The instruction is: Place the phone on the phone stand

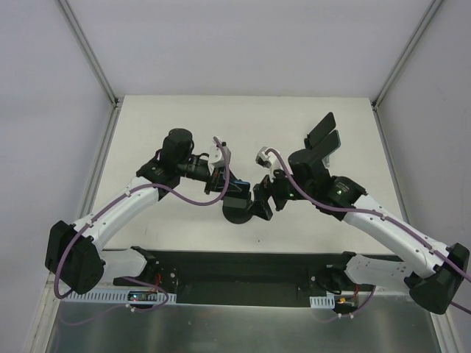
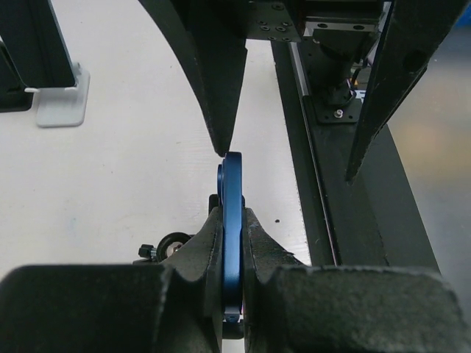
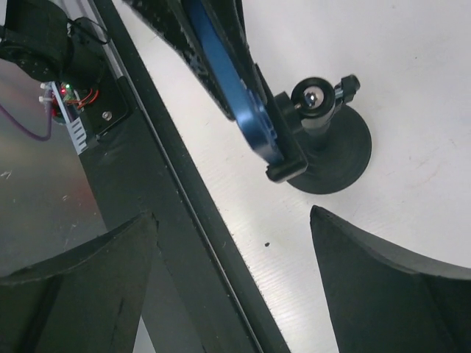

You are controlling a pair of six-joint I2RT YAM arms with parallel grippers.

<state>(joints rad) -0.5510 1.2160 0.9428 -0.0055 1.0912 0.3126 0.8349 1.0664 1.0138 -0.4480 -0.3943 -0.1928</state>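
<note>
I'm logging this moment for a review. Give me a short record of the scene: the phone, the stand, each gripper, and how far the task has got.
phone: blue, seen edge-on, clamped between the fingers of the left gripper
left gripper: shut on the phone
stand: black, round base on the table
phone and stand: the phone's lower end reaches the stand; cannot tell if it is fully seated
right gripper: open, holds nothing, hovers near the stand
task status: phone at the stand, not yet released
</note>
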